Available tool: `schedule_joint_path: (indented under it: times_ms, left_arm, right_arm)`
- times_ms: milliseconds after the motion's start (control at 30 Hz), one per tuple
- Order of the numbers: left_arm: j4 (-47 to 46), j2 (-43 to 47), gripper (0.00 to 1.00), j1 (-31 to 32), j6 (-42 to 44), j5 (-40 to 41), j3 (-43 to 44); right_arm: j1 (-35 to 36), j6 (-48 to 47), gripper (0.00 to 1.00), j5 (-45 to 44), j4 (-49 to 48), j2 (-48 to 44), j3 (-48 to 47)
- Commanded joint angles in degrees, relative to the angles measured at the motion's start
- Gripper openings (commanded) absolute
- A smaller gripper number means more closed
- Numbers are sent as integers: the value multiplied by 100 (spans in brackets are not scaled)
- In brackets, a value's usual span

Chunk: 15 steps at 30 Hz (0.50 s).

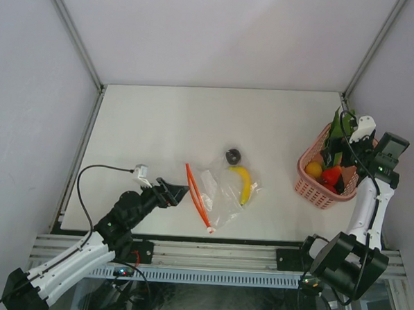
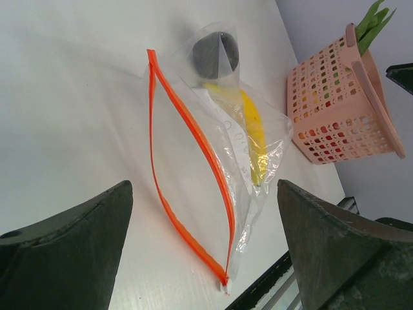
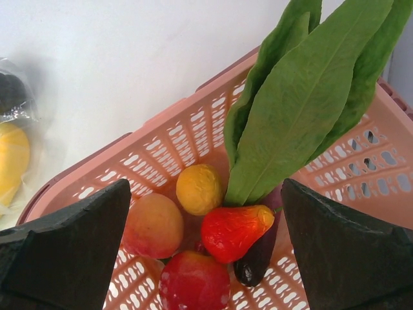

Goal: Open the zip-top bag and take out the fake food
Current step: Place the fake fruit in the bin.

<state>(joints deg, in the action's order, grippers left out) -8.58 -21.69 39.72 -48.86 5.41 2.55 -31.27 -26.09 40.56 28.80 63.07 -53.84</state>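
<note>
The bag [image 1: 226, 191] lies flat on the table [image 1: 160, 125], near the front edge and about midway across. We can see its orange zipper [image 2: 187, 168] parted into a long loop, so the mouth stands open. We judge the opening step done.

Two pieces remain inside: the banana [image 1: 244, 183] and the dark ball [image 1: 233, 156], both at the far end, away from the mouth.

The left gripper [image 2: 203, 194] sits low, just beside the zipper edge and facing into the mouth. Its jaws are spread wide and hold nothing.

Well to the right stands the pink basket [image 1: 309, 185]. It already holds the leafy vegetable [image 3: 303, 97], leaning upright, an orange fruit [image 3: 199, 188], a peach-coloured one [image 3: 153, 226], two red pieces and something dark at the bottom. The right gripper [image 3: 206, 187] hangs over the basket with its jaws fully apart and empty.

By our reckoning most of the food is out. What is left is to draw out the banana and the ball.
</note>
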Motion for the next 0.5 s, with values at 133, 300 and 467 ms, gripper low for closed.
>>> schedule_joint_path:
  times_ms: [133,300,467]
  left_arm:
    - [4,-35,90,-35,175,-51,-46]
    - [152,-96,83,-35,192,-97,23]
    - [381,-212,71,-34,313,-229,156]
  right_arm:
    - [-39,184,99,284,-383,-417,63]
    - [-30,537,99,746,-597,-737,77]
    - [89,1710,99,1817,-1312,-861,120]
